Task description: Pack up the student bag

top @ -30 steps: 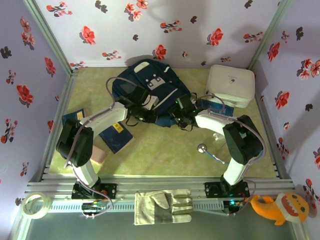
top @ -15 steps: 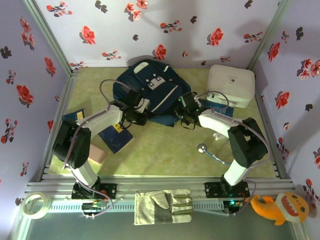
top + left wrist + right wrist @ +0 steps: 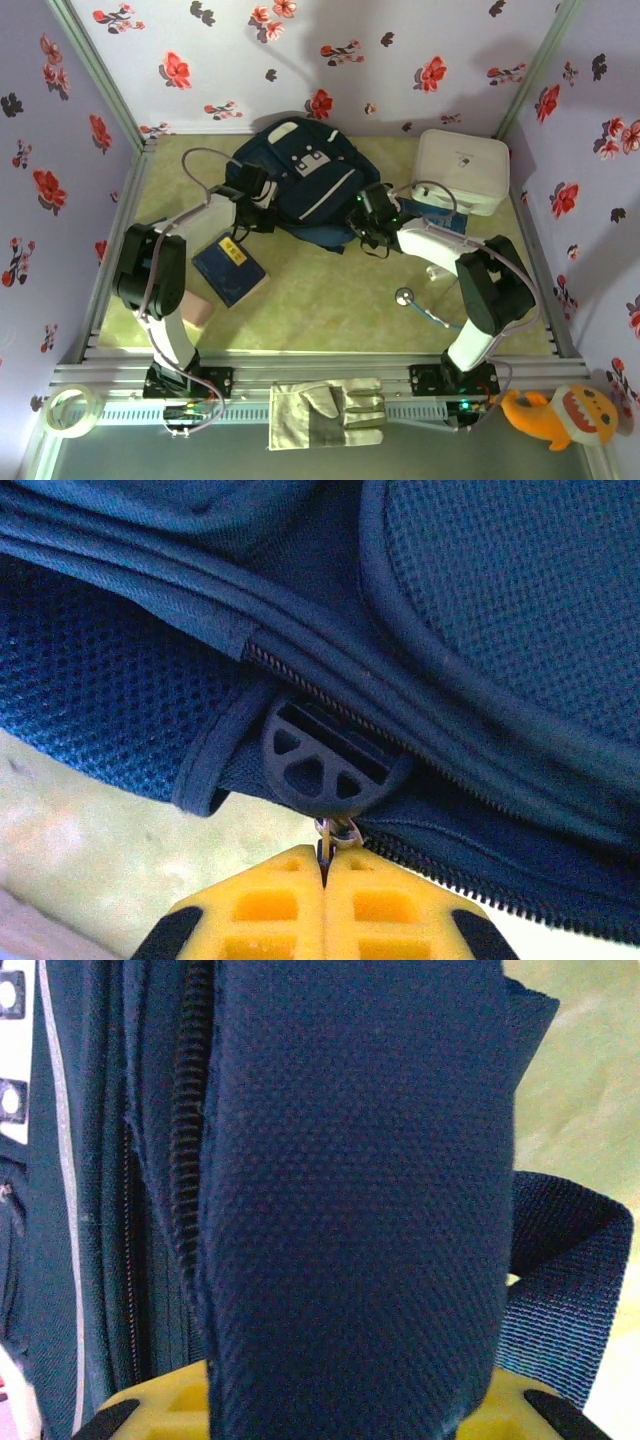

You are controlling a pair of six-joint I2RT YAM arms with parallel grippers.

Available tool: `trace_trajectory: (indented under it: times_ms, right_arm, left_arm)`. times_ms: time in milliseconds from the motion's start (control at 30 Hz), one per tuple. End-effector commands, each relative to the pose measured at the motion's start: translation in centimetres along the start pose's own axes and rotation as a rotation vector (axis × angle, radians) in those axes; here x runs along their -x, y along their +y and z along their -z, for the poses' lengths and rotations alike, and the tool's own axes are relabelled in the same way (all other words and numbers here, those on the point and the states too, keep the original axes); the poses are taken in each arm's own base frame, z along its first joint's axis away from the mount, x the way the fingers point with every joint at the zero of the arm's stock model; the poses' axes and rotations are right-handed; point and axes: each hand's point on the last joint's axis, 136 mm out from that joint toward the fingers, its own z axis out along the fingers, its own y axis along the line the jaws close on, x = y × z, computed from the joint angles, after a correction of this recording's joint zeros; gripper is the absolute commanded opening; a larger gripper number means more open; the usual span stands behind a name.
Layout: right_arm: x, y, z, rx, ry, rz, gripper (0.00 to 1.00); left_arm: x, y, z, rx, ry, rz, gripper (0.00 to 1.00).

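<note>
Pinching a small metal zip pull point(image 3: 336, 830) between yellow fingers point(image 3: 265, 912) pressed flat together: left gripper point(image 3: 325, 865) clenched, just below a black plastic strap ring point(image 3: 325, 755) and a line of zipper teeth point(image 3: 440, 865) sewn into navy mesh. Clamping a thick fold of navy fabric point(image 3: 350, 1210) rising straight up from between the yellow jaws: right gripper point(image 3: 335, 1405) grasping cloth, with a coiled zipper point(image 3: 190, 1160) just left of the fold and a webbing strap point(image 3: 560, 1270) looping out to its right. Seen from above, both arms reaching to the student bag point(image 3: 305, 180), lying flat at the far middle of the green table point(image 3: 330, 290), white-patched front face up; left gripper at its left edge, right gripper at its near right corner. Beyond that: white zip case point(image 3: 462, 170) near the bag's right side, blue book point(image 3: 230, 272) just beside the left arm, pink block point(image 3: 197, 306) close to the book's near corner, round metal disc on a thin tube point(image 3: 405, 296) near the right arm. Further out, on the front rail: work glove point(image 3: 330, 412), tape roll point(image 3: 68, 408), orange plush shark point(image 3: 548, 412).
</note>
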Motion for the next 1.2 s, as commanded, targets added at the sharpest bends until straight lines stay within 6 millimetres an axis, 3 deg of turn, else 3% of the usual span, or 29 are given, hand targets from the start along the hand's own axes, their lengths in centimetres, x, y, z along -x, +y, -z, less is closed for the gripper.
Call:
trace_trajectory:
  times_ms: [0, 133, 300, 433, 567, 667, 800, 933, 1000, 1167]
  right_arm:
    - [-1.2, 2.1, 1.1, 0.09, 0.015, -0.034, 0.29]
    - [-3.7, 2.0, 1.7, 0.107, 0.066, -0.054, 0.28]
    - [-6.9, 2.5, 1.5, 0.136, 0.127, -0.056, 0.29]
    - [-7.9, 3.2, 0.4, 0.136, 0.155, -0.044, 0.32]
    - [-7.6, 1.8, 0.1, 0.058, 0.132, -0.025, 0.46]
    - [-6.5, 1.2, 1.3, 0.035, 0.076, 0.013, 0.61]
    - [-4.1, 1.4, 3.8, 0.003, -0.031, 0.142, 0.78]
    - [-3.2, 2.5, 5.0, 0.018, -0.069, 0.27, 0.81]
    - [-3.5, 4.0, 5.1, 0.045, -0.052, 0.362, 0.82]
    - [-6.3, 8.0, 3.8, 0.122, 0.04, 0.578, 0.81]
  left_arm:
    - [4.4, 1.5, 0.3, 0.058, -0.097, 0.024, 0.0]
    - [6.0, 1.1, 0.5, 0.046, -0.125, 0.018, 0.0]
    - [6.6, 0.7, 0.3, 0.024, -0.136, 0.012, 0.0]
    - [7.4, 0.3, -0.6, 0.003, -0.132, 0.014, 0.0]
    - [8.3, 0.5, -0.5, 0.022, -0.127, 0.018, 0.01]
    - [8.2, 1.4, 0.6, 0.076, -0.138, 0.025, 0.22]
    - [6.6, 2.6, 3.3, 0.118, -0.106, 0.163, 0.52]
    - [4.9, 3.0, 6.0, 0.103, -0.163, 0.268, 0.7]
    - [3.3, 4.0, 7.0, 0.107, -0.181, 0.328, 0.84]
    - [-1.6, 7.3, 8.0, 0.142, -0.193, 0.469, 0.96]
